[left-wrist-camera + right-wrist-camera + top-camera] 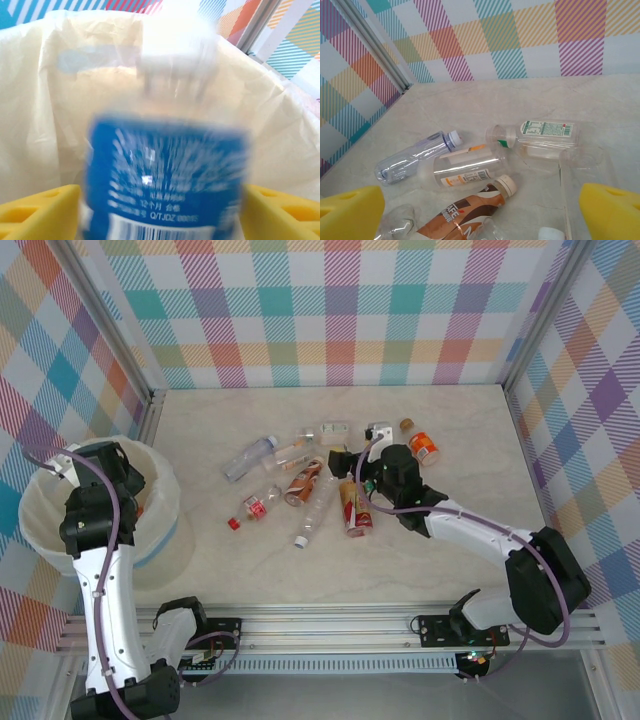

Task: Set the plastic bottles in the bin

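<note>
A blurred blue-labelled clear plastic bottle [165,170] sits between the left tool's [161,212] yellow pads, above the large round white-lined bin [35,110]; whether they clamp it, I cannot tell. The right tool [481,215] gapes open over loose clear plastic bottles [470,170], well apart from the bin.

I work on a pale beige marbled tabletop [480,520], evenly and brightly lit. Wall panels in pastel plaid [340,310] of pink, teal, orange and purple enclose three sides, joined by silver metal corner posts [108,325]. A ribbed aluminium rail [330,625] edges the near side.
</note>
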`<state>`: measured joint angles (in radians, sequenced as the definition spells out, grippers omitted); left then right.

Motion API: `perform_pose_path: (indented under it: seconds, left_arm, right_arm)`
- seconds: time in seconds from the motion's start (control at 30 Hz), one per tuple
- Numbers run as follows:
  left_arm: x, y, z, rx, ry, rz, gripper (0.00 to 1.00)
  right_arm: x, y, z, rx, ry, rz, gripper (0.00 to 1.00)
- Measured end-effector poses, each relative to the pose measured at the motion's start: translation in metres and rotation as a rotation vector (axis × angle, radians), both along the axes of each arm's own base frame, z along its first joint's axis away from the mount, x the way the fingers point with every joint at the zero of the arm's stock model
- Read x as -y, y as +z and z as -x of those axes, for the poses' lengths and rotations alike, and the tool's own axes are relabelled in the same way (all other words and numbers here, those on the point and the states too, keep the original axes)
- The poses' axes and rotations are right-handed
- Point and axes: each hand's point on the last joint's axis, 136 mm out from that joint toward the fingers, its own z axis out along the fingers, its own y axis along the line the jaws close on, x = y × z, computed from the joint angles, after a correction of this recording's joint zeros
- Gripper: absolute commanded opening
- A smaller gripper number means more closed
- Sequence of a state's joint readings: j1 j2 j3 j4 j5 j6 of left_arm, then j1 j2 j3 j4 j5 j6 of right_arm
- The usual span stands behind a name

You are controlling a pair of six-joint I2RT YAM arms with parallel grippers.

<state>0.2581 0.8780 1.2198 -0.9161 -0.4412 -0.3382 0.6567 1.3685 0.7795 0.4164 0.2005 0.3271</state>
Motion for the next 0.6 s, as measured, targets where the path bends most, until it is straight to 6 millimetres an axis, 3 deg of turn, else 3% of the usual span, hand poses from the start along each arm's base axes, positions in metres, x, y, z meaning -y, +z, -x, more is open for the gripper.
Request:
perform_pose_path:
  seconds: [0.1, 0.3, 0.43, 0.6]
  left_arm:
    - [0.004, -0.004, -0.005, -0.002, -0.02, 0.028, 0.99]
    - [0.013, -0.009, -0.015, -0.011, -0.07, 0.078, 1.0]
    - [0.027, 0.002, -0.021, 0.034, -0.148, 0.127, 1.0]
    - [0.062, 0.022, -0.039, 0.147, -0.332, 0.225, 1.0]
  right_arm:
    - [0.003, -0.007, 0.001, -0.015, -0.008, 0.016, 1.0]
    - [0.009, -0.015, 0.001, -0.035, -0.037, 0.045, 1.0]
    - [0.018, -0.019, 0.003, -0.049, -0.066, 0.067, 1.0]
    - [0.034, -0.03, 0.008, -0.089, -0.127, 0.1, 1.0]
